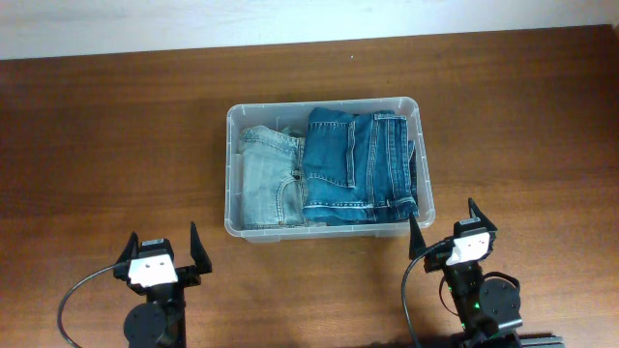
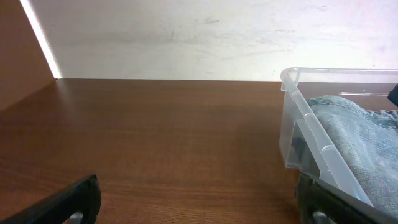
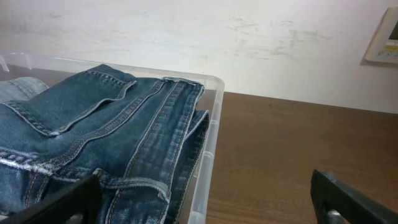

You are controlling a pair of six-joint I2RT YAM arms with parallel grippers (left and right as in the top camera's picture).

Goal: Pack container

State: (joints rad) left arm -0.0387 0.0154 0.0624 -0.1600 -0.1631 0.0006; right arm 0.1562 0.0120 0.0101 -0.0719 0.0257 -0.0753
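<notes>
The clear plastic container (image 1: pixel 329 104) stands at the table's centre. Two folded pairs of jeans fill it: a pale-wash pair (image 1: pixel 266 179) on the left and a dark blue pair (image 1: pixel 353 164) on the right. My left gripper (image 1: pixel 162 234) is open near the front edge, to the left of the container and apart from it. My right gripper (image 1: pixel 443 215) is open just off the container's front right corner, holding nothing. The left wrist view has the container's wall (image 2: pixel 311 134) and pale jeans (image 2: pixel 360 134) on its right. In the right wrist view the dark jeans (image 3: pixel 112 124) lie against the rim (image 3: pixel 211 124).
The brown wooden table (image 1: pixel 116 145) spreads to both sides of the container, with a pale wall behind it. A black cable (image 1: pixel 73 300) loops beside the left arm's base. A white panel (image 3: pixel 384 37) hangs on the wall at the far right.
</notes>
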